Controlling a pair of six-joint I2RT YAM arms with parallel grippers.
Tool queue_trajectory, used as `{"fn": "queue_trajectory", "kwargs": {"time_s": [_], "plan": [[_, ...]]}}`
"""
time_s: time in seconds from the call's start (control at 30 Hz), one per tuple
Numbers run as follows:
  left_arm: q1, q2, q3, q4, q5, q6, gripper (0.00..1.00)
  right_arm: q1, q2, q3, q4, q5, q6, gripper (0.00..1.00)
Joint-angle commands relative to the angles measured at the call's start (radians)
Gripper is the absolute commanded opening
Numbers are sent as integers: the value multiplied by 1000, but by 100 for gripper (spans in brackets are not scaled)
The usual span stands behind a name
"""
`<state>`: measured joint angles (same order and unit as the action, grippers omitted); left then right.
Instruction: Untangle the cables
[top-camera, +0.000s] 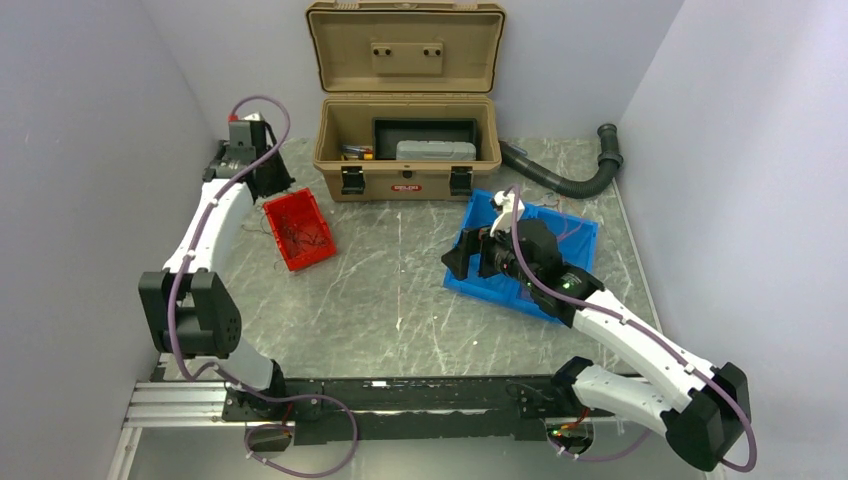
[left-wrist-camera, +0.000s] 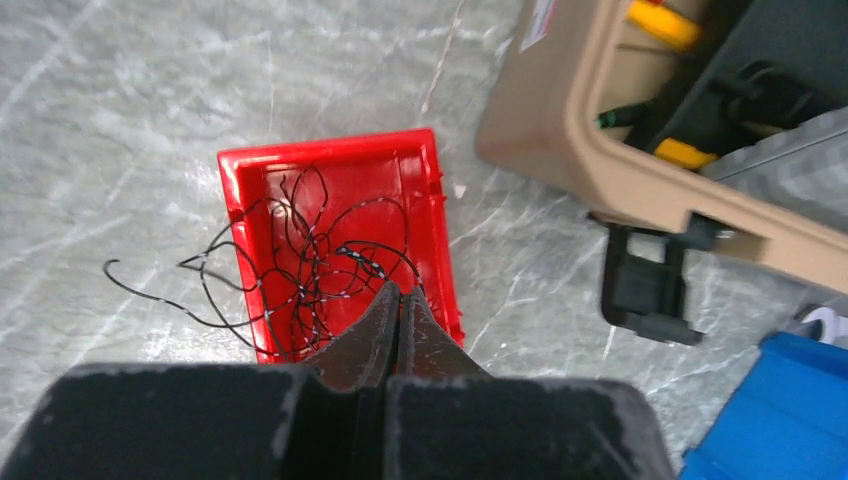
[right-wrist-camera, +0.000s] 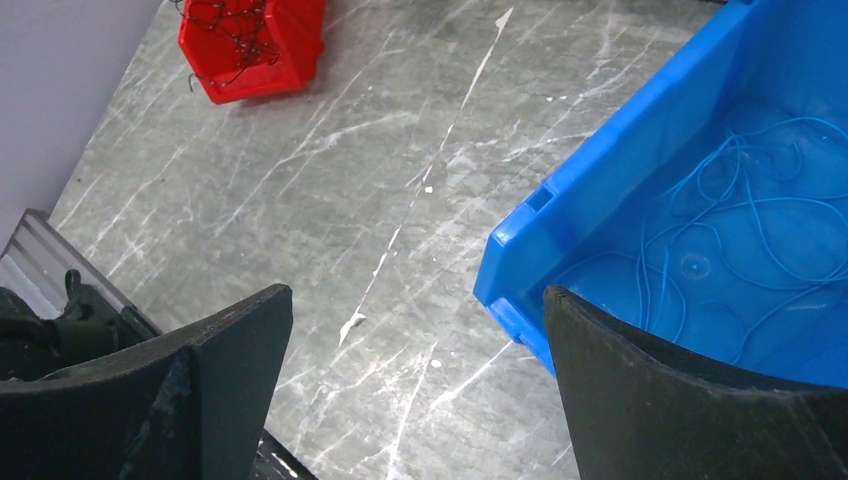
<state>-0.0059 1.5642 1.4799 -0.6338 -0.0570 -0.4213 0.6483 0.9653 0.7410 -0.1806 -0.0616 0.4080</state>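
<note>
Black cables sit knotted in the red bin near the left edge of the tabletop. The left tool is pinched together just above them. The right tool is wide apart. Pull one strand up slowly.

Work area enclosed by plain pale grey-lilac walls at left, back, right. Tabletop finished in grey marbled pattern, streaked with white scratches. Aluminium rail mounted along near edge. Lighting even, diffuse; shadows soft.
</note>
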Motion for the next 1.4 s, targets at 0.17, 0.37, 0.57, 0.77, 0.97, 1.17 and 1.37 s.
{"fn": "queue_trajectory", "kwargs": {"time_s": [0.17, 0.37, 0.57, 0.77, 0.97, 1.17, 1.37], "plan": [[-22, 90, -220, 241, 27, -94, 0, -9, 16, 57, 11, -18, -14, 97], [-35, 330, -139, 185, 7, -93, 0, -13, 19, 63, 9, -28, -6, 97], [-40, 319, -140, 188, -13, -73, 0, -14, -6, 59, -16, -9, -9, 97], [-43, 152, -134, 154, -25, -32, 24, -17, -9, 58, -17, -14, -4, 97], [-43, 16, -165, 146, -7, -31, 57, -19, 5, 71, -16, -29, 2, 98], [-45, -114, -231, 145, 40, -34, 72, -18, 5, 80, -60, 0, 5, 99], [-83, -368, -401, 227, 84, -21, 99, -23, 54, 112, -133, 108, 26, 100]]}}
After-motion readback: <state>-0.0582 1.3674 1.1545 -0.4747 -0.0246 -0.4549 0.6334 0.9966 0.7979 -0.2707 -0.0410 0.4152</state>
